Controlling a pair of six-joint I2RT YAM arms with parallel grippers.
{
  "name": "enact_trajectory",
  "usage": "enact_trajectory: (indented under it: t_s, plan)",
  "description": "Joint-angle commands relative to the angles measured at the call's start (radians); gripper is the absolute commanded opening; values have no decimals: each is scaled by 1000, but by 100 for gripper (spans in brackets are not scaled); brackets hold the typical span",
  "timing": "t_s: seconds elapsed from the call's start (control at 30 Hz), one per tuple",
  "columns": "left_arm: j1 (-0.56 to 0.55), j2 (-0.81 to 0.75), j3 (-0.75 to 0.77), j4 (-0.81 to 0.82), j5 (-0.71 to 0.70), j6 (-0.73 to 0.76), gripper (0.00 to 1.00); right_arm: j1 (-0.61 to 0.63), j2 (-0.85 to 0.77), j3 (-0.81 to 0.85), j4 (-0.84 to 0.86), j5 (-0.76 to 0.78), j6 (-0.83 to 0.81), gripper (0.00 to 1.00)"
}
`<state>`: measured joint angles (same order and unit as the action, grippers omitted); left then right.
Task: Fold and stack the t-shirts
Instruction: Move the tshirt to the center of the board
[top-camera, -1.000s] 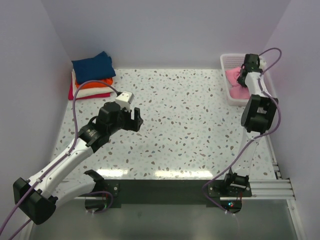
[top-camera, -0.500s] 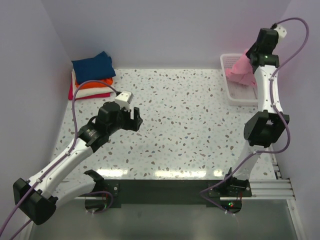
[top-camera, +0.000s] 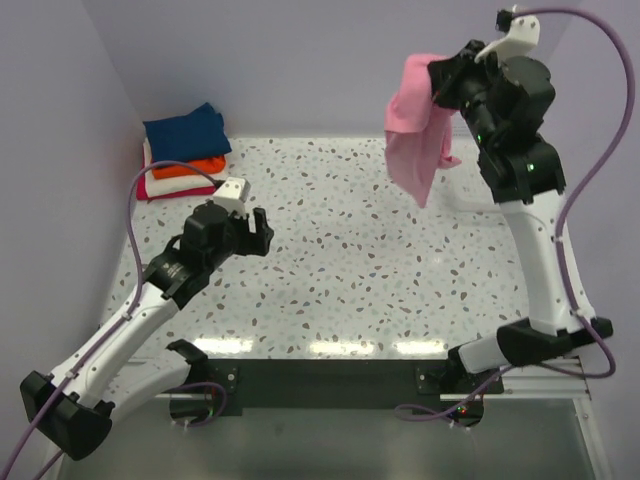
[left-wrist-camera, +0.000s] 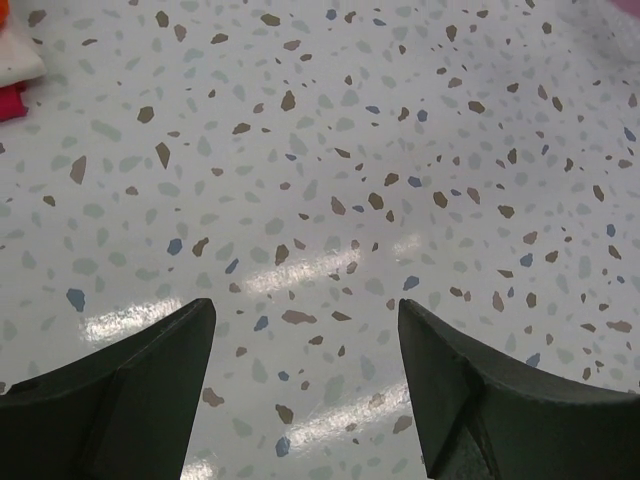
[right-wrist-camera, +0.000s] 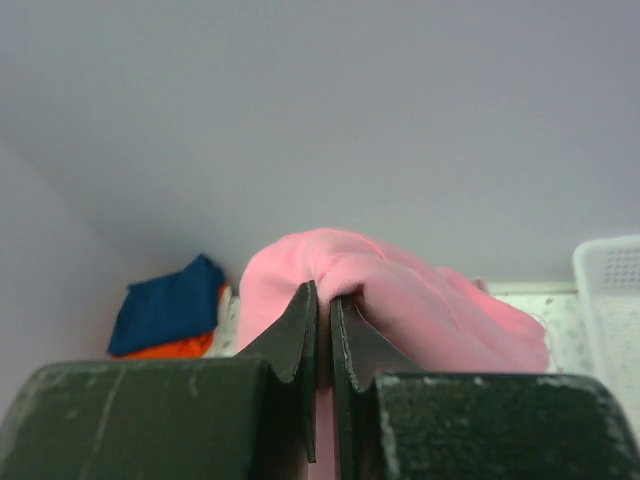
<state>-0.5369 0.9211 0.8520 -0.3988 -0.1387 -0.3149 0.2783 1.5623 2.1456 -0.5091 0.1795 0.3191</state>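
Pink soft cloth t-shirt (top-camera: 415, 140): where is it? (Auditor)
Hanging bunched from my right tool (right-wrist-camera: 323, 330), which pinches one fold, held up above the speckled desk (top-camera: 350, 250). Light, limp, likely to slip; I judge the shoulders the better hold. My left tool (left-wrist-camera: 305, 370) is spread, empty. (Operator)

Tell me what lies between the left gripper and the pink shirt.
Nothing: in the top view, only bare table separates the left gripper from the pink shirt.
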Motion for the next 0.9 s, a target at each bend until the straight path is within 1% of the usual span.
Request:
enact_trajectory:
  t_s: [0.0,0.07,0.1,0.17,0.2,0.23,0.27,0.3,0.33,0.37,0.4,0.43,0.47,0.5,0.57,0.6,0.63,0.67,0.77,0.83,0.87]
  plan:
    - [15,-31,-5,3,-45,-49,79,44,-204,-305,124,-101,78,0]
    - [17,-41,-13,-11,-52,-91,79,85,-280,-454,162,-120,115,0]
    - [18,-50,-16,-14,-53,-107,79,97,-342,-607,182,-161,153,0]
    - [18,-59,-42,-17,-49,-154,79,148,-395,-744,207,-172,181,0]
    - [18,-64,-53,-15,-41,-185,80,171,-430,-870,213,-175,201,0]
    - [20,-62,-79,-2,-32,-200,80,221,-442,-932,222,-173,204,0]
    - [18,-59,-94,8,0,-216,80,246,-450,-987,219,-161,206,0]
    - [20,-48,-112,20,19,-246,80,266,-456,-1080,210,-150,207,0]
    - [18,-42,-154,53,40,-260,80,294,-465,-1122,183,-121,207,5]
    - [18,-18,-174,66,85,-277,79,295,-473,-1192,161,-106,212,26]
    - [18,-7,-213,78,108,-306,79,295,-485,-1220,135,-85,215,37]
    - [17,2,-238,127,132,-320,79,295,-516,-1245,109,-28,216,48]
    - [9,18,-264,153,196,-334,79,295,-534,-1285,68,-3,215,55]
    - [2,25,-289,178,209,-366,79,295,-551,-1299,51,29,212,64]
    - [-37,56,-346,230,234,-389,77,295,-582,-1310,-12,96,207,66]
    - [-53,68,-370,236,232,-410,77,295,-588,-1308,-28,103,202,67]
    - [-69,79,-383,248,226,-420,77,295,-593,-1310,-40,97,205,67]
    - [-89,94,-396,259,231,-427,76,295,-600,-1325,-34,45,213,67]
    - [-119,108,-441,327,243,-451,76,308,-598,-1357,26,-35,230,67]
    - [-127,127,-446,374,261,-452,76,335,-552,-1366,24,-26,235,65]
    - [-135,160,-439,377,263,-449,76,346,-536,-1366,21,-20,236,65]
